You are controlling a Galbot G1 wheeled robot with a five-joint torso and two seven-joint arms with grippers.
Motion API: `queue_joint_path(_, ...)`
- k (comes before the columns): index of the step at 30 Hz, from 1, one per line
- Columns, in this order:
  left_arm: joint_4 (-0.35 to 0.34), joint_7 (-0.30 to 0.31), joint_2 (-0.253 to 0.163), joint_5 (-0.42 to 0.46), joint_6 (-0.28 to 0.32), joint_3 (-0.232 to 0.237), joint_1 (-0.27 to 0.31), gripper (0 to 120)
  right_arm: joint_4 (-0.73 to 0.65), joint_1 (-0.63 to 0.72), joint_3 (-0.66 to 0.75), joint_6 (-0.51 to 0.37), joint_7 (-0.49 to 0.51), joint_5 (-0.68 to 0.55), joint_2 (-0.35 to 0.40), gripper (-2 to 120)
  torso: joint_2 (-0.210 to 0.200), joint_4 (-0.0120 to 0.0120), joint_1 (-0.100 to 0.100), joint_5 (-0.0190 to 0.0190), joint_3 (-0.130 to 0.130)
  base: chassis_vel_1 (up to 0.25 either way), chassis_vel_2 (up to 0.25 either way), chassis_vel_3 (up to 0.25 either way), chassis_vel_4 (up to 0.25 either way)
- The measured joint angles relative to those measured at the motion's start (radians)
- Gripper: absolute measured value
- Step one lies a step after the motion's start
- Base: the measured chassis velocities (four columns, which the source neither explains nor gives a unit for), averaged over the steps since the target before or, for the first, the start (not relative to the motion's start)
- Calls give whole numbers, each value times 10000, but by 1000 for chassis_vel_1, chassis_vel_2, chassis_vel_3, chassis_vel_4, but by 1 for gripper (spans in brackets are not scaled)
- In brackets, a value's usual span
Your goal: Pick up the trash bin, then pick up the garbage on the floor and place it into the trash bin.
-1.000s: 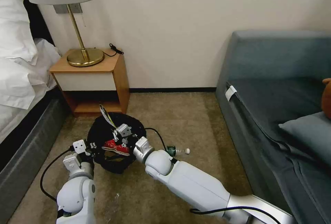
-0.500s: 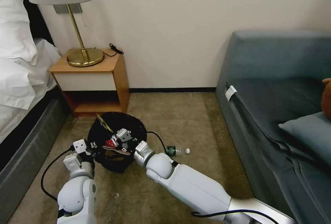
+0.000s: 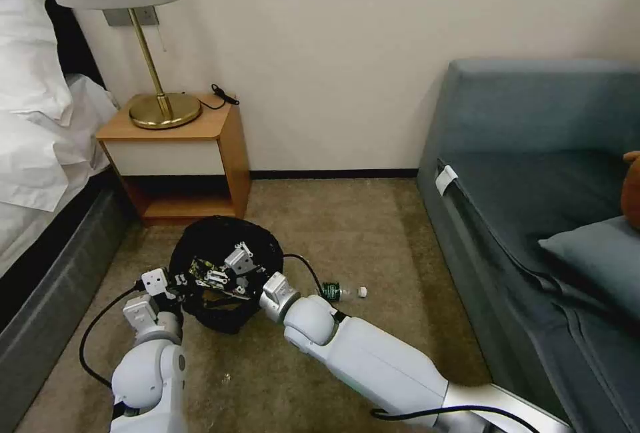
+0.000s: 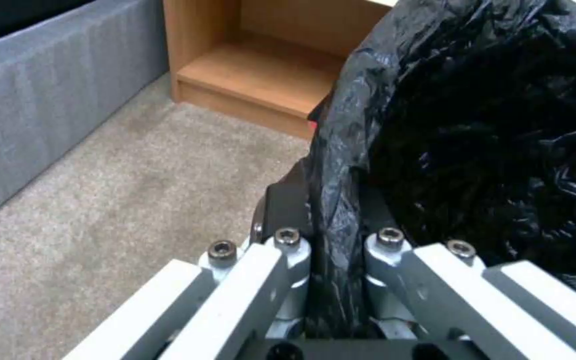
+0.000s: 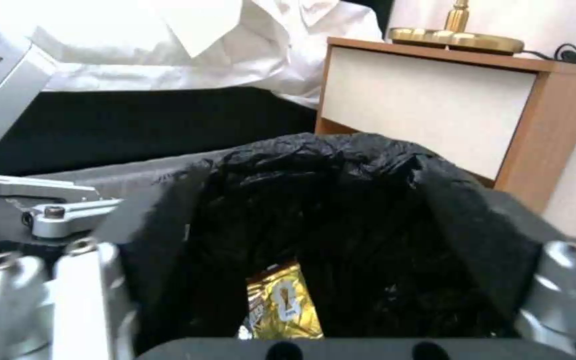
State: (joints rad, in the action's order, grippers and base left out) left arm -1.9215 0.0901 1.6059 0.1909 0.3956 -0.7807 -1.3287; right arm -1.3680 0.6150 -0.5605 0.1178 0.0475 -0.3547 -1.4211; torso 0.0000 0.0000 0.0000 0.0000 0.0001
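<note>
Right claw over the trash bin

My right claw (image 3: 215, 275), spread wide, hangs inside the trash bin (image 3: 223, 236); the gold wrapper (image 5: 281, 307) lies within. My left claw (image 4: 331, 235) pinches its rim at 9 o'clock; bottle (image 3: 341, 291) on carpet (image 3: 347, 220) at 3.

A brass lamp (image 3: 160, 110) stands on the wooden nightstand (image 3: 180, 153), between bed (image 3: 40, 146) and grey-blue sofa (image 3: 533, 206).

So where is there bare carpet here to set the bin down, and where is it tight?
Bare floor lies between the nightstand and the sofa, back to the wall. Another patch sits in front of the bin, between the two arms. It is crowded at the bin: left gripper clamps its rim, right gripper hangs open over it, and the bottle lies beside.
</note>
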Motion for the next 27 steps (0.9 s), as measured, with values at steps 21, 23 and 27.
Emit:
queue_joint_path(21, 47, -31, -174, 132, -14, -198, -9, 4, -642, -178, 969, -29, 44, -75, 401, 100, 0, 0, 0, 0, 0, 0, 0, 0, 0)
queue_joint_path(23, 50, -32, -177, 136, -14, -201, -8, 4, -661, -174, 998, -31, 45, -76, 415, 100, 0, 0, 0, 0, -1, 0, 0, 0, 0)
queue_joint_path(27, 72, -56, -325, 218, 32, -291, 34, 4, -1030, 83, 1821, -57, 53, -90, 770, 100, 0, 2, 0, 2, -1, 0, 0, 0, 0)
